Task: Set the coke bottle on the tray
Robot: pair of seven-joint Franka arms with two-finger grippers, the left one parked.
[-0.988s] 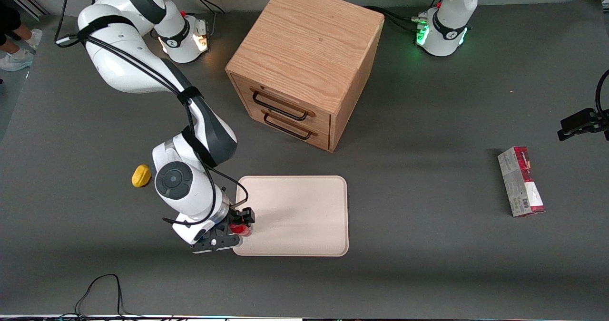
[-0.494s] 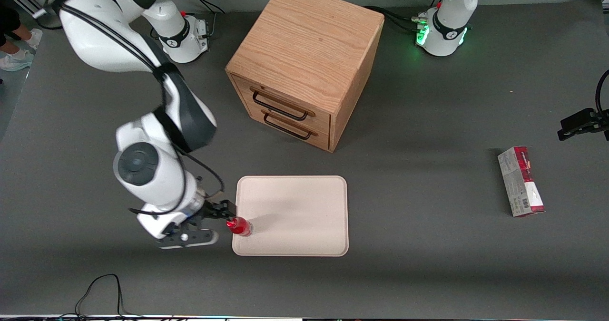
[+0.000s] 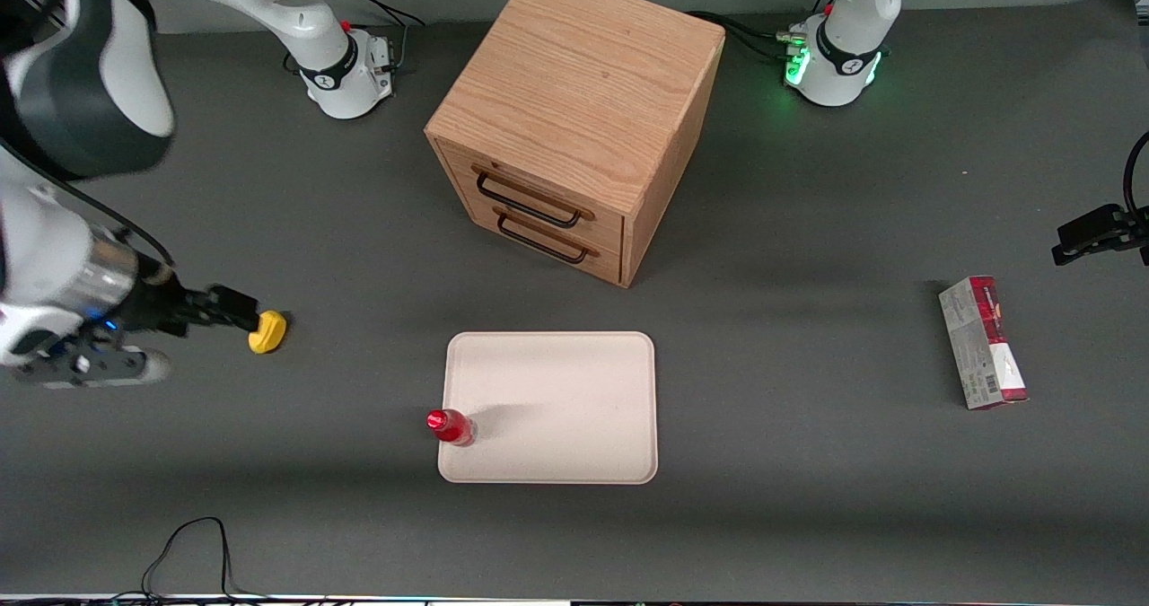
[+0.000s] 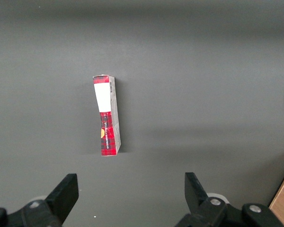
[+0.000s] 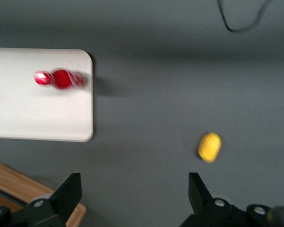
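The coke bottle (image 3: pixel 451 426), small and red with a red cap, stands upright on the beige-pink tray (image 3: pixel 556 399). It is at the tray's corner nearest the front camera, toward the working arm's end. My right gripper (image 3: pixel 238 308) is open and empty. It is raised well away from the tray, toward the working arm's end of the table, next to the yellow lump (image 3: pixel 267 331) in the front view. The right wrist view shows the bottle (image 5: pixel 60 78) on the tray (image 5: pixel 38 113), apart from the open gripper (image 5: pixel 132 189).
A wooden two-drawer cabinet (image 3: pixel 574 121) stands farther from the front camera than the tray. A red-and-grey carton (image 3: pixel 983 341) lies toward the parked arm's end. The yellow lump (image 5: pixel 209 146) lies on the table. A black cable (image 3: pixel 193 543) loops near the table's front edge.
My gripper let go of the bottle, rose and swung away toward the working arm's end of the table. The bottle stays standing on the tray's corner.
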